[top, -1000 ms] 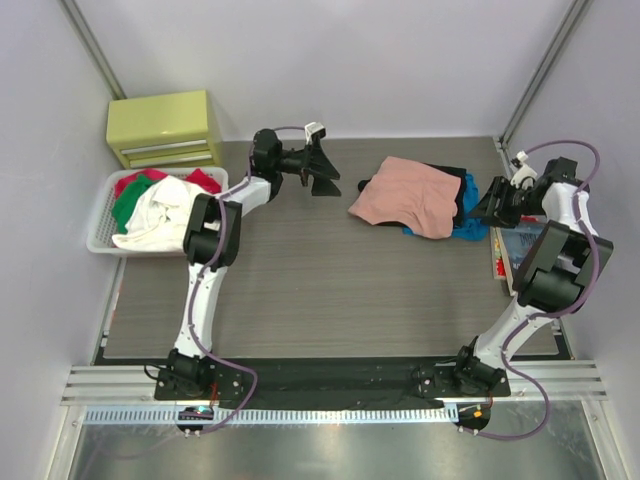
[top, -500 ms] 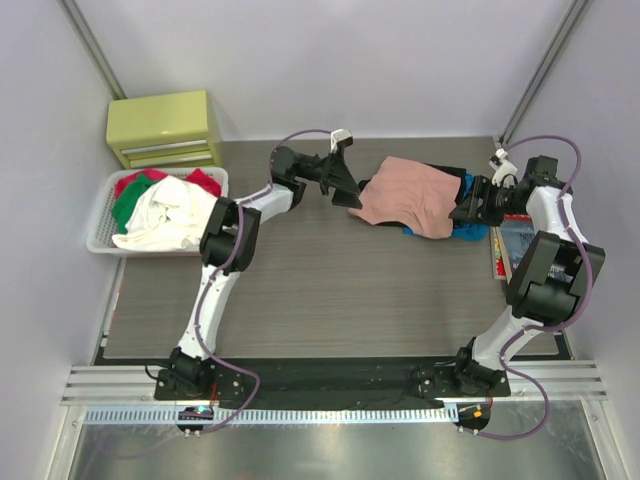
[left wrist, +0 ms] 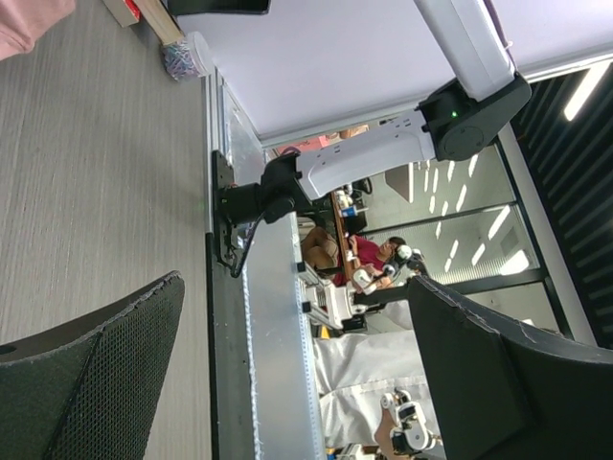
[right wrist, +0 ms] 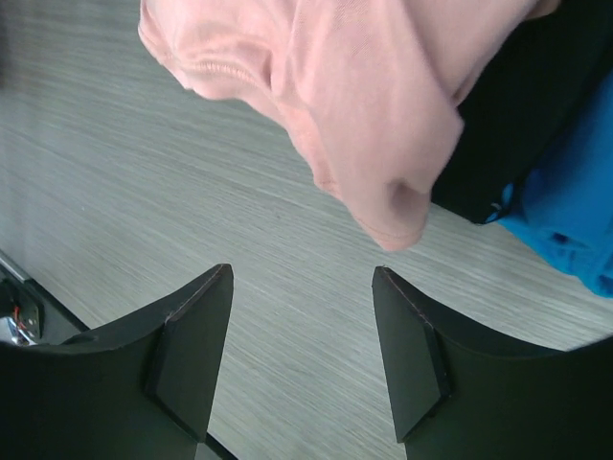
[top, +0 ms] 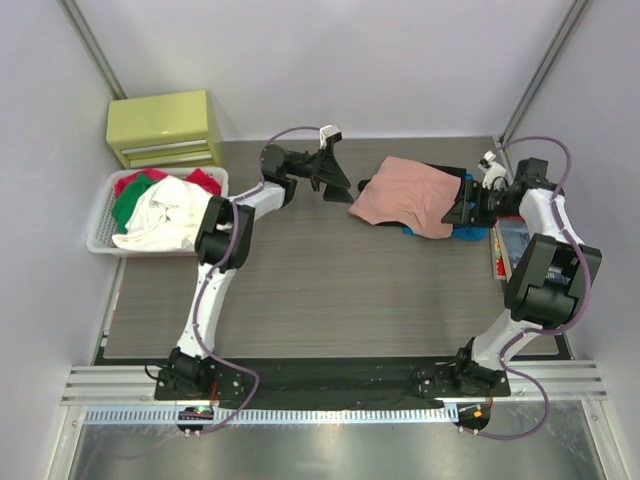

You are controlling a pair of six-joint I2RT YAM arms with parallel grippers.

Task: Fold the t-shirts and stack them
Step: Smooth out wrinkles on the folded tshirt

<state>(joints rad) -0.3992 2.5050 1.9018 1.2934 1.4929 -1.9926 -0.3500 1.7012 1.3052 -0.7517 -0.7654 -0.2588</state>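
Note:
A salmon-pink t-shirt (top: 408, 194) lies crumpled at the back right of the table, on top of a black t-shirt (top: 452, 176) and a blue garment (top: 466, 227). My left gripper (top: 337, 184) is open and empty, just left of the pink shirt's edge. In the left wrist view its jaws (left wrist: 297, 355) stand wide apart and only a pink corner (left wrist: 29, 19) shows. My right gripper (top: 463, 211) is open at the pile's right side. In the right wrist view it (right wrist: 302, 287) hovers over bare table just below a hanging pink fold (right wrist: 364, 96), with black cloth (right wrist: 546, 105) and blue cloth (right wrist: 575, 220) beside it.
A white basket (top: 100, 238) of red, green and white clothes stands at the left. A yellow-green drawer cabinet (top: 165, 128) stands behind it. A flat red and blue item (top: 512, 242) lies at the table's right edge.
My left gripper swung right toward the pink shirt, then eased back a little. My right gripper moved left up to the pile's right side. The clothes have not moved.

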